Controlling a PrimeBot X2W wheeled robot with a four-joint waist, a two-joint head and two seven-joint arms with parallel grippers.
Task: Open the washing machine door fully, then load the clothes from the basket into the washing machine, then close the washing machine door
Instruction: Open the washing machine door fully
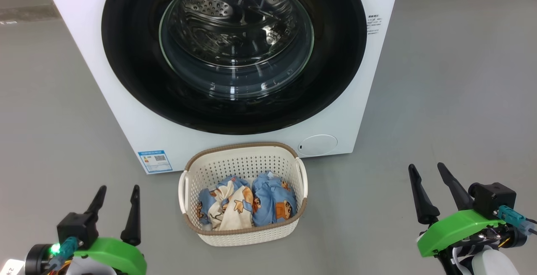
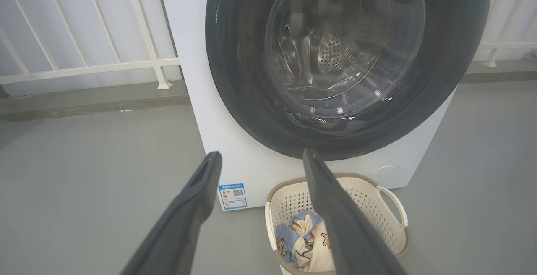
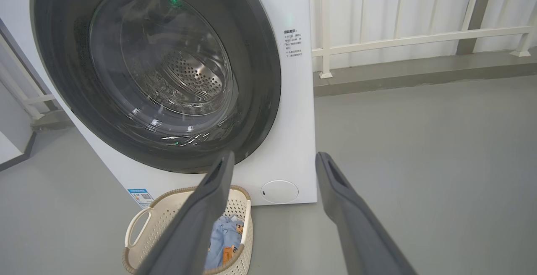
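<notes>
One washing machine, one door, one basket, one clothes bundle, two end effectors.

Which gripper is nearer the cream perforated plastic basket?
Left. The left gripper is just left of the cream perforated plastic basket; the right gripper stands well farther off to its right.

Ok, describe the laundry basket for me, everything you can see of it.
The basket is small, cream-white perforated plastic, rounded rectangular, with a brown woven-look rim and a loop handle on each short side. It stands upright on the grey floor, close before the washing machine; whether they touch is unclear. The clothes, a blue and cream printed bundle, lie in its bottom. Nothing grips it.
</notes>
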